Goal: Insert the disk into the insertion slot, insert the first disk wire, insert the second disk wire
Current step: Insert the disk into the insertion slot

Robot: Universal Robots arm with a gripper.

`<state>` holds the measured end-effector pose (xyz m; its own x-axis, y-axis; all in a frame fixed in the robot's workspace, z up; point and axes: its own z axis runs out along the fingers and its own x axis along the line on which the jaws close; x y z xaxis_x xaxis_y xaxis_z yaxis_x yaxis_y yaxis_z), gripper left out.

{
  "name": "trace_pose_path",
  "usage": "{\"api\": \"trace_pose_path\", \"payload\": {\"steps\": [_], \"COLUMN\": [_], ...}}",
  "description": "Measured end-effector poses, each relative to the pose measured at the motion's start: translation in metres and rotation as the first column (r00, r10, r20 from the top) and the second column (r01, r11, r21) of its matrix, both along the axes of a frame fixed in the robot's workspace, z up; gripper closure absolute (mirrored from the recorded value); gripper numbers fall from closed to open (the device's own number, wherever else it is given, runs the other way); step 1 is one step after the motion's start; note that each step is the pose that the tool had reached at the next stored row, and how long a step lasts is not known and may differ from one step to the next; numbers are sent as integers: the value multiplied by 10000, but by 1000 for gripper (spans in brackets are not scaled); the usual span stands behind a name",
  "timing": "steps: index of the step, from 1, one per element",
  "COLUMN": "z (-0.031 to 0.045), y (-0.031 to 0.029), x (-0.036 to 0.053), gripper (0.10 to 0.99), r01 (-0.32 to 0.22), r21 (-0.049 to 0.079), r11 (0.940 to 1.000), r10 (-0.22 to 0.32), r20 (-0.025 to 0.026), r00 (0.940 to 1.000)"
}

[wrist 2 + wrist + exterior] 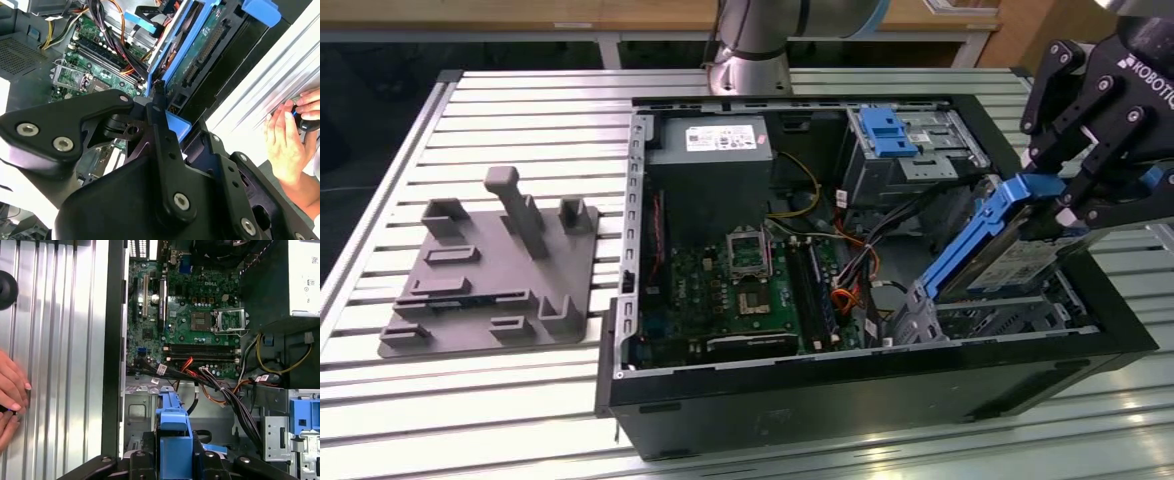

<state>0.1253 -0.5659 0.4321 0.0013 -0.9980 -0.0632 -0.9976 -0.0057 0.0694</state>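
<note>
In the exterior view my gripper (1067, 203) hangs over the case's front right corner, shut on the disk (1003, 255). The disk is a silver drive in a bright blue carrier. It is steeply tilted, with its upper end between my fingers (1051, 150) and its lower end down at the mouth of the insertion slot (1014, 312), a low silver perforated cage. Both wrist views show the blue carrier (189, 47) (175, 432) clamped between my black fingers (165, 145), with the silver cage (142, 410) just beyond it. Loose black and orange wires (854, 272) (220, 390) lie beside the cage.
The open black computer case (854, 380) sits on a slatted metal table (520, 110). A taller grey cage with a blue latch (887, 130) stands at the back. A grey fixture block (494, 270) lies at the exterior view's left. A person's hand (290, 135) (10, 390) rests on the table beside the case.
</note>
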Motion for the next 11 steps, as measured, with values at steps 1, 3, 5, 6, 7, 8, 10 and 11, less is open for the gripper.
{"api": "trace_pose_path", "payload": {"steps": [1, 3, 5, 6, 7, 8, 10, 11], "z": [-16, -43, -94, -136, -136, -142, -165, -181], "y": [0, 1, 2, -5, -3, -4, -4, -4], "x": [3, 9, 13, 13, 14, 16, 17, 17], "gripper": [725, 725, 725, 725, 725, 725, 725, 725], "r01": [-3, -13, -19, -19, -21, -28, -39, -44], "r21": [-2, -23, 23, 57, 19, 3, 4, 9], "r11": [10000, 10000, 10000, 10000, 10000, 10000, 10000, 10000], "r10": [3, 13, 19, 19, 21, 28, 39, 44], "r20": [-1, -2, -8, -9, -6, -7, -6, -6], "r00": [10000, 10000, 10000, 10000, 10000, 10000, 10000, 10000]}}
